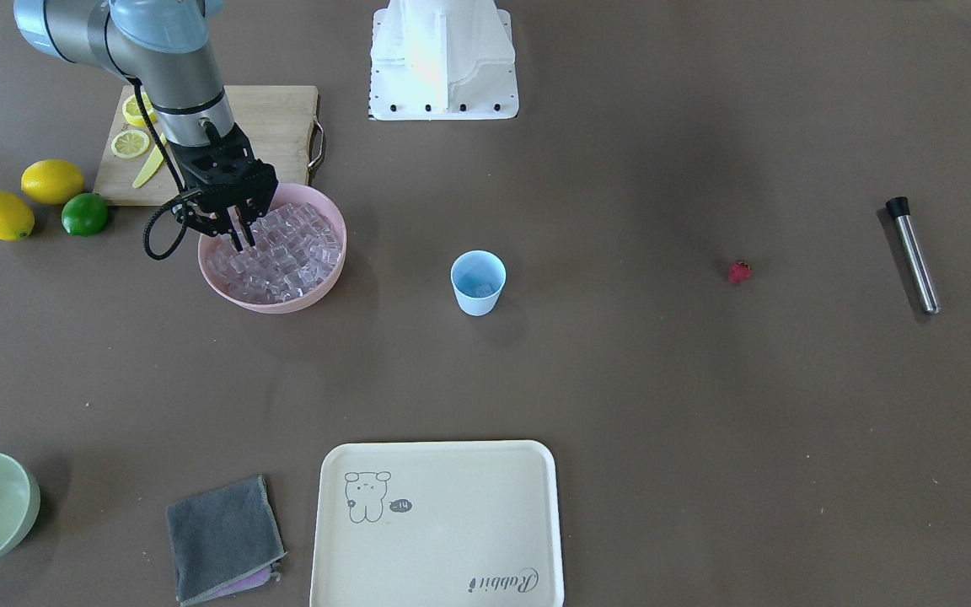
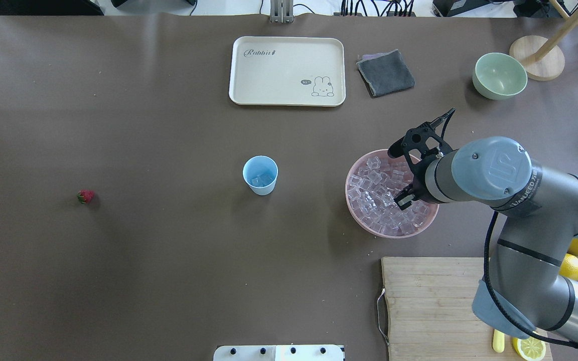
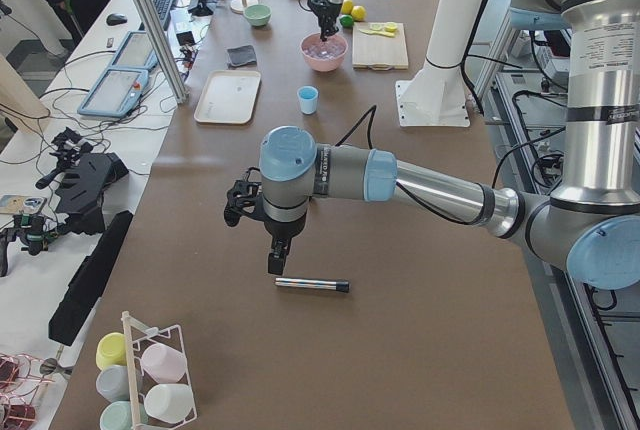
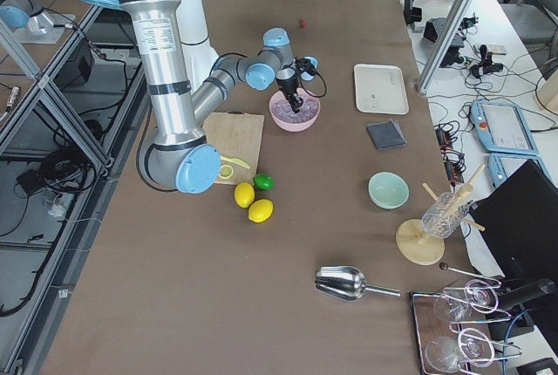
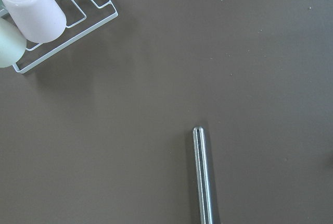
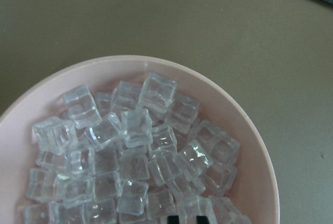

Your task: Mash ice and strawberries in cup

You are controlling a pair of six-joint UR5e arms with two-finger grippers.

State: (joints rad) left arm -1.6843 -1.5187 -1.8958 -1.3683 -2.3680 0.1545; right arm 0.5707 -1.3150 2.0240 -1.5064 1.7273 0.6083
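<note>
Here the right gripper (image 1: 242,243) sits among ice (image 1: 292,253) in a pink bowl (image 1: 317,297); I cannot tell its grip. From across the table, the cup (image 1: 478,283) is at three o'clock and the lemons (image 1: 52,181) at nine.

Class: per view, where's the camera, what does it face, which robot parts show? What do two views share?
Front-facing: across the table, facing the base; right gripper.
Overhead: behind the base, looking down; right arm.
Exterior left: table's left end; left gripper near.
Exterior right: right end; right arm near.
Left wrist: above a steel rod; no fingers.
Right wrist: above clear ice cubes; fingertips.
Front-facing and overhead share the light blue plastic cup.
</note>
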